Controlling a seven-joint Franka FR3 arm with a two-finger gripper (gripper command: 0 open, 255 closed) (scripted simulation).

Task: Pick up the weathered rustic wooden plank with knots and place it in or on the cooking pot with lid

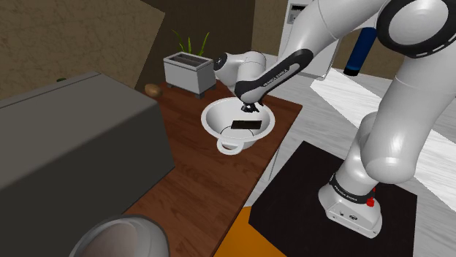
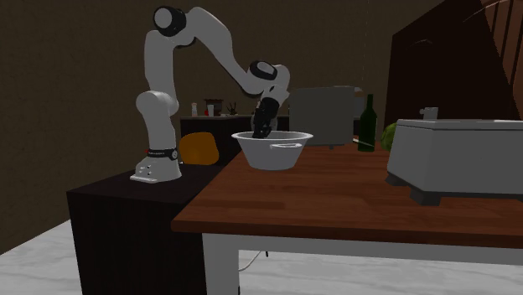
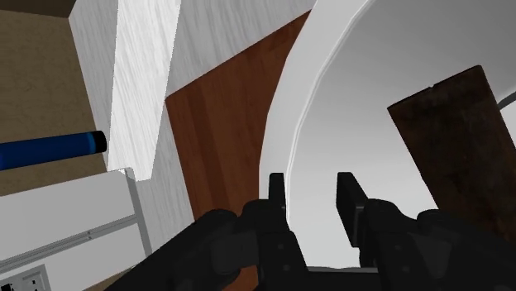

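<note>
Lying in the pot: a dark brown plank point(image 1: 245, 125), flat against the white inside, nearer the side with the loop handle in the shoulder view; in the wrist view the plank point(image 3: 459, 149) shows rough, worn grain.
Pot: a white round pot point(image 1: 219, 117), open at the top, standing on the bench; in the second exterior view the pot point(image 2: 272, 155) hides what lies in it.
Claw: the black claw point(image 1: 251, 109) hangs just above the plank's far edge, inside the pot's rim; in the second exterior view the claw point(image 2: 261, 130) dips behind the rim.
Claw state: released; in the wrist view the claw point(image 3: 312, 178) has its fingers point(image 3: 277, 194) standing apart with bare pot wall point(image 3: 347, 107) between them, and the plank lies off to one side, touching neither.
Bench: reddish-brown wood point(image 1: 204, 182), seen also in the second exterior view point(image 2: 335, 197).
Near the pot: a grey toaster point(image 1: 186, 71) at the bench's far end, with a green plant point(image 1: 191, 42) behind it.
Further off: a large grey box point(image 1: 73, 146) in the shoulder view's left foreground; a dark green bottle point(image 2: 367, 126) behind the pot in the second exterior view.
Stand: a black box point(image 1: 292, 197) beside the bench, carrying the white arm.
Beyond the bench: a blue cylinder point(image 1: 360, 47) by the pale floor.
</note>
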